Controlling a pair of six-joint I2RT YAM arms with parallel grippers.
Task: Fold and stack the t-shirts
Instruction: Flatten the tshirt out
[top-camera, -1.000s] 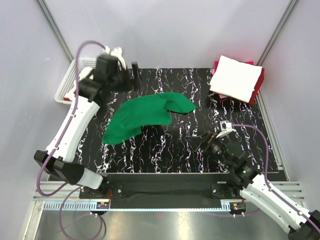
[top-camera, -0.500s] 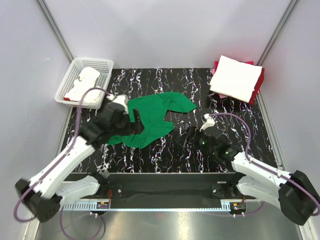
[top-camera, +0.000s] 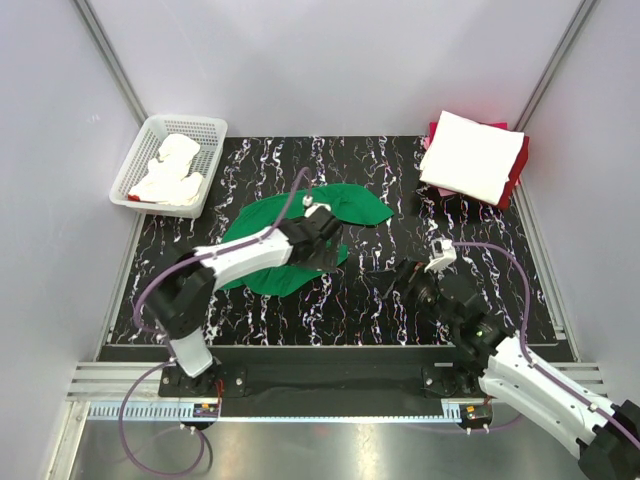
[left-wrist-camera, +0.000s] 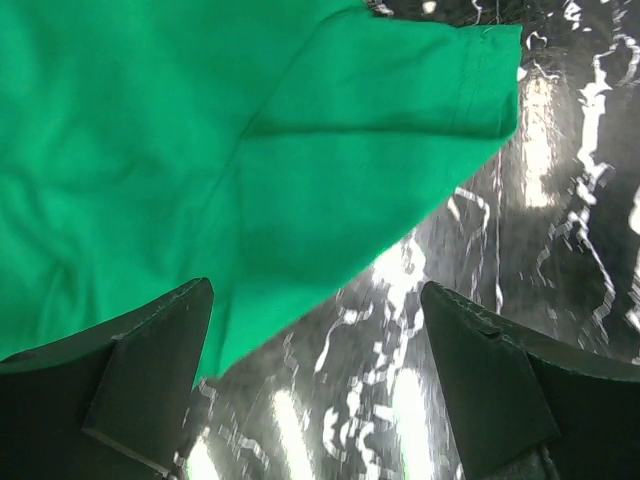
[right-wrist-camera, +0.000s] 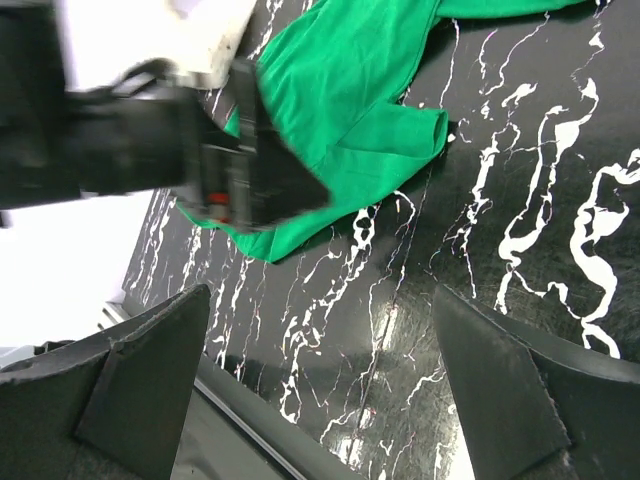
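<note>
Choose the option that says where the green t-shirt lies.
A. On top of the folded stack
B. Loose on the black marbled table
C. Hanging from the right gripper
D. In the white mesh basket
B: the green t-shirt lies unfolded on the black marbled table, apart from the white mesh basket and the folded white and red stack.

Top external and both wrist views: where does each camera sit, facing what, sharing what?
Top external: overhead behind the bases, looking down on the black marbled table; both arms show.
Left wrist: on the left gripper, looking down at the bright green t-shirt; own fingers show.
Right wrist: on the right gripper, facing the left gripper across the table; own fingers show.
Shared: all three see that t-shirt.
</note>
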